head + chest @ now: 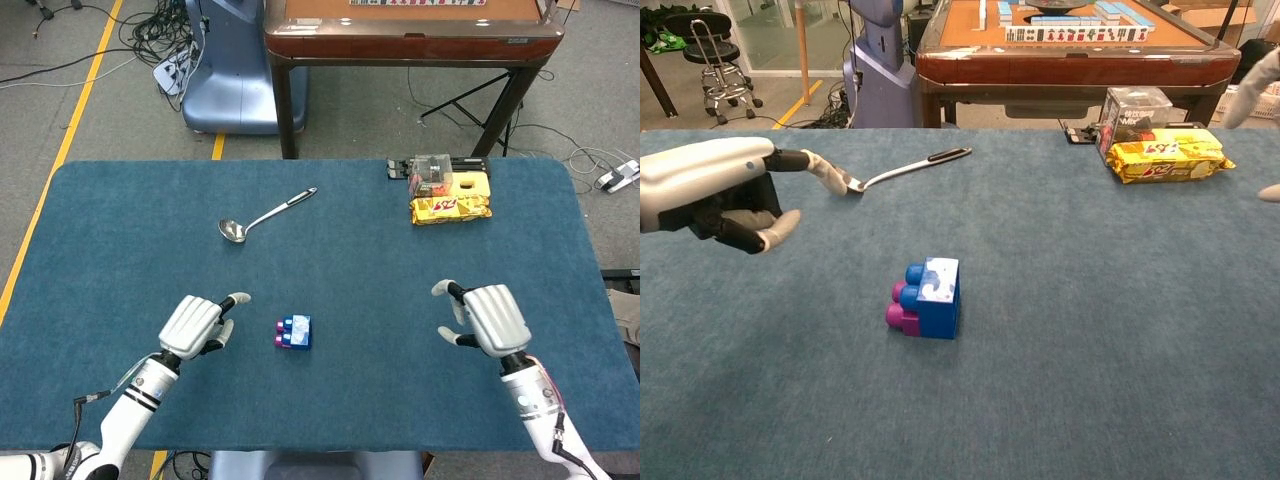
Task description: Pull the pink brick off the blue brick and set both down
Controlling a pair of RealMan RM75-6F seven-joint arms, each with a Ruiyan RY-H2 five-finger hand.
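Observation:
The pink brick (281, 336) (902, 308) is still joined to the blue brick (299, 330) (937, 297). The pair lies on its side on the blue table cloth, pink studs facing left. My left hand (195, 324) (718, 190) hovers to the left of the pair, well apart from it, holding nothing, with one finger stretched out. My right hand (489, 318) is far to the right of the bricks with its fingers spread and nothing in it. In the chest view only the right hand's fingertips (1248, 78) show at the right edge.
A metal spoon (265, 214) (896, 172) lies behind the bricks at the left. A yellow snack pack (450, 208) (1166, 155) and a clear box (430, 174) (1134, 107) sit at the back right. A mahjong table (410, 35) stands beyond the far edge.

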